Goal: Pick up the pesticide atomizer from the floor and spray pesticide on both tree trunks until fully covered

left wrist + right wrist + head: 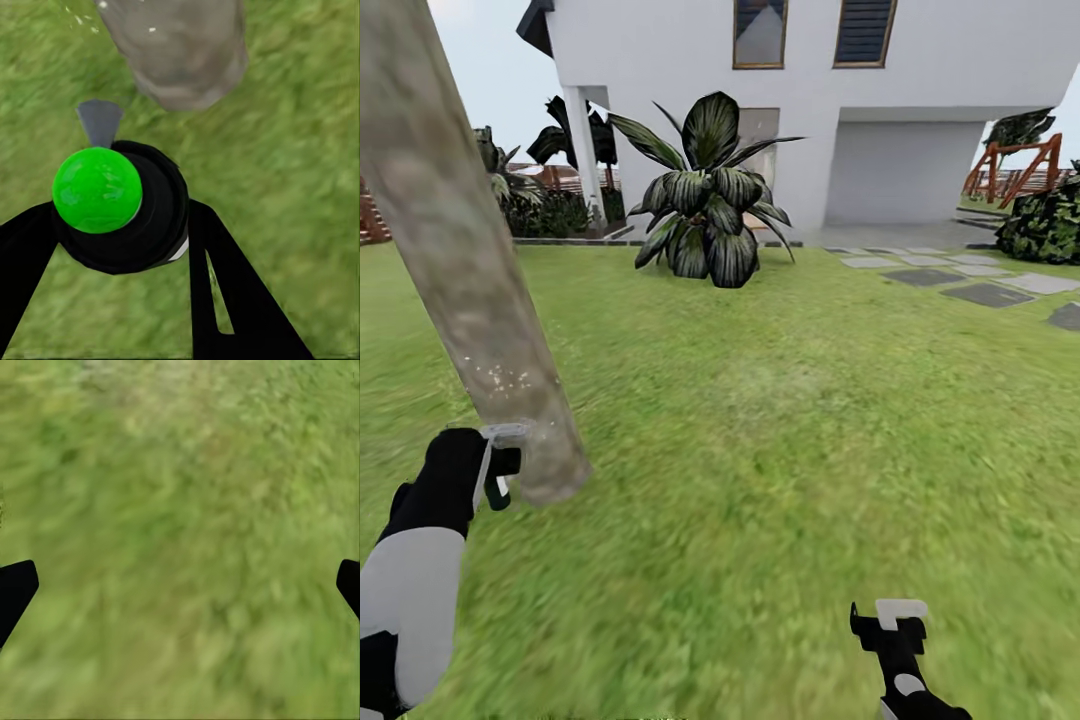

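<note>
Pesticide atomizer (120,206), a black bottle with a round green cap and grey nozzle, sits clamped between the left gripper (495,470) fingers at about eight o'clock in the head view, nozzle aimed at the thick mottled grey-tan tree trunk (470,270) just beside it, likely to wet the base. White pesticide specks (500,378) dot the bark. At five o'clock, the right gripper (890,622) hangs spread and empty over the blurry green grass floor (780,430).

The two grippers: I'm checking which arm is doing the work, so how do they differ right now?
The left gripper is shut on the sprayer, while the right gripper is open and holds nothing. The left gripper is up beside the tree trunk; the right gripper hangs over bare grass, away from the trunk. Both have black fingers.
</note>
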Controlling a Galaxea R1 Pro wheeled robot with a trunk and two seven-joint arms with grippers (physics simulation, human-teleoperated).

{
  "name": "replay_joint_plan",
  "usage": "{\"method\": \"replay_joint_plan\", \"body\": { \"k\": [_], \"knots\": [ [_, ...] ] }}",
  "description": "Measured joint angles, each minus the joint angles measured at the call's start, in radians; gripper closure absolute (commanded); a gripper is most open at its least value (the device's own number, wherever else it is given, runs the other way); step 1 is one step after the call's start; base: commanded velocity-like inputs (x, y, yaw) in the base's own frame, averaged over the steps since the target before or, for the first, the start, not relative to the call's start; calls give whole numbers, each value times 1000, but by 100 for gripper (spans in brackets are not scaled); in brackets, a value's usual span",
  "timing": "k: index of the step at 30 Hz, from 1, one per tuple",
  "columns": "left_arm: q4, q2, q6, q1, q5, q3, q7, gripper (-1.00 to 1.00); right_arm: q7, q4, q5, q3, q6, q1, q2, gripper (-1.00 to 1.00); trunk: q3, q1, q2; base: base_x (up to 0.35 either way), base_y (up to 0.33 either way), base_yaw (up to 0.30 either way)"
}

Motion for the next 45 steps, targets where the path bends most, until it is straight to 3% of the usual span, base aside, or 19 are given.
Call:
{"method": "replay_joint_plan", "body": {
  "k": [5,8,11,14,21,24,27,35,45],
  "knots": [
    [12,35,-5,47,6,0,6,100,1,0,0,0,0,0,0,-100,0,0,0,163,-205,277],
    [24,27,-8,53,14,-4,8,100,0,0,0,0,0,0,0,-100,0,-1,0,282,-130,119],
    [75,-14,-11,55,22,-6,10,100,1,0,0,0,0,0,0,-100,0,-1,0,301,-98,11],
    [79,-27,-11,55,16,-2,11,100,1,0,0,0,0,0,0,-100,0,0,0,143,-25,125],
    [70,12,-26,55,12,2,7,100,1,0,0,0,0,0,0,-100,0,0,0,9,-1,172],
    [75,-6,-63,44,26,-2,9,100,2,1,0,0,0,0,0,-100,0,0,0,0,0,7],
    [80,-26,-94,40,17,-5,9,100,1,1,0,0,0,0,0,-100,0,0,0,0,0,0],
    [73,-1,-100,43,11,4,-1,100,1,0,0,0,0,0,0,-100,0,-1,0,143,44,0],
    [84,-1,-104,56,12,0,7,100,1,0,0,0,0,0,0,-100,0,0,0,134,90,162]
  ]
}}
